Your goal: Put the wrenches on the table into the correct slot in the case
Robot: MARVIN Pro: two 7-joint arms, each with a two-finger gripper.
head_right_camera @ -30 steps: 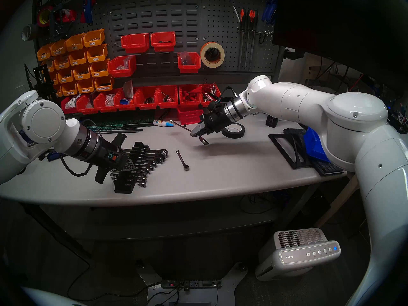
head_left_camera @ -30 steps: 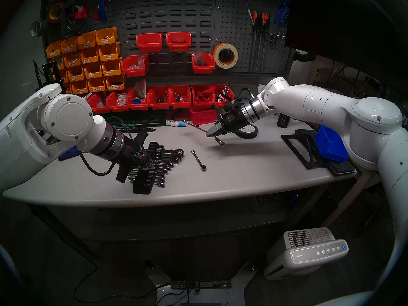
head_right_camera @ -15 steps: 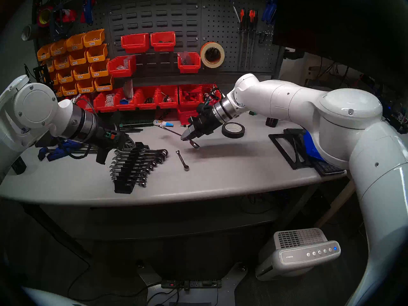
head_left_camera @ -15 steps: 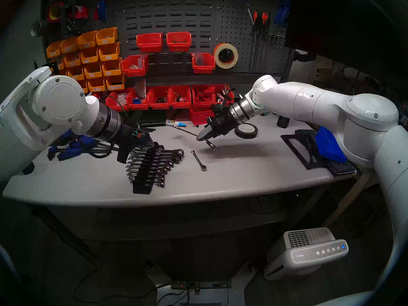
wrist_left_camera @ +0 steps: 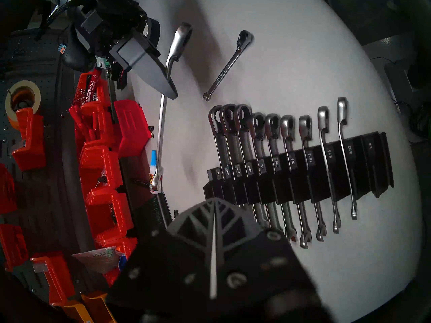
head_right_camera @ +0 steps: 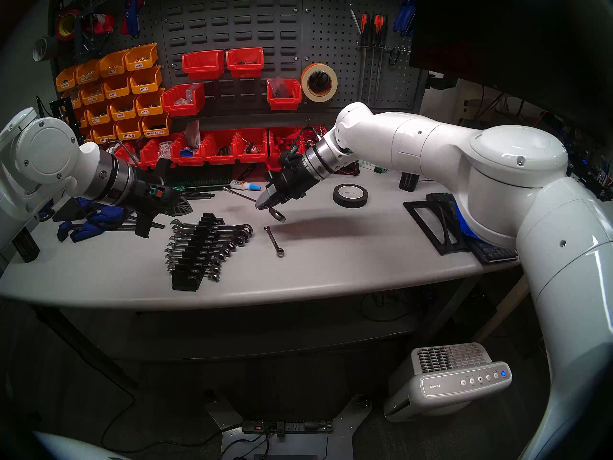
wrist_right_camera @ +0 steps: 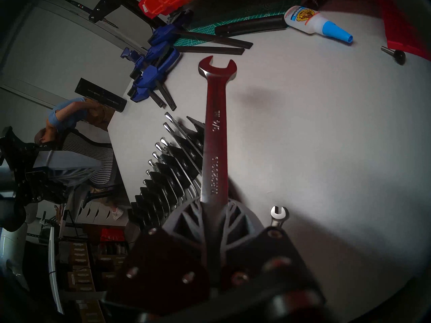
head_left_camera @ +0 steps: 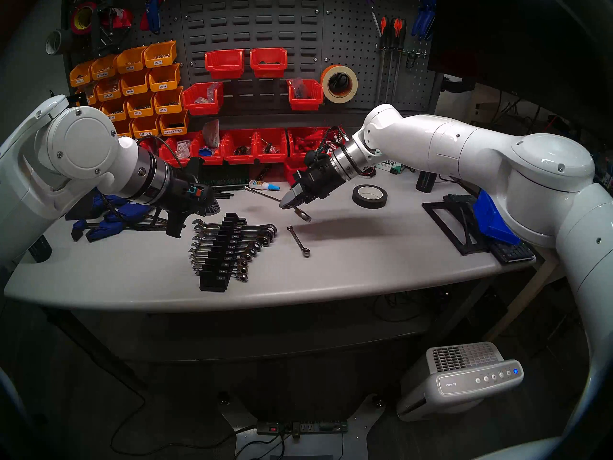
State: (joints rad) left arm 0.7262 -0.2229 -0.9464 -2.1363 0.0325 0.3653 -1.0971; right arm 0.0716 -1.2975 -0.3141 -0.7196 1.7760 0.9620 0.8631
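Table: a light-grey workbench top (head_left_camera: pixel 365 270) with a curved front edge is seen; its middle and front are bare apart from the wrench set.
Case: a long black rack (head_left_camera: pixel 220 253) with white size labels is set near the front left of the table, and mid-sized chrome wrenches are slotted across it; in the left wrist view the end slots marked 3/4 and 1/4 are seen without a wrench.
Short wrench: a thin chrome wrench (head_left_camera: pixel 298 241) is laid flat on the table just to the right of the rack, apart from it.
Long wrench: a thick chrome wrench (head_left_camera: pixel 263 194) is held above the table behind the rack, its open end toward the back and its ring end toward the front.
Right gripper: the jaws (head_left_camera: pixel 288 203) are clamped together on the long wrench's shank, as is shown in the right wrist view (wrist_right_camera: pixel 214 222).
Left gripper: the fingers are pressed together on nothing (wrist_left_camera: pixel 213 208), above the table behind the rack's far end.
Back of table: a glue bottle (head_left_camera: pixel 263 184), a black tape roll (head_left_camera: pixel 369 196), blue clamps (head_left_camera: pixel 106 220) and a row of red bins (head_left_camera: pixel 252 147) are found there.
Wall: a grey pegboard (head_left_camera: pixel 265 27) is hung with yellow bins (head_left_camera: pixel 132 87), screwdrivers and a masking tape roll (head_left_camera: pixel 339 83).
Floor: a white air purifier (head_left_camera: pixel 464 379) and a power strip (head_left_camera: pixel 302 427) are seen below.
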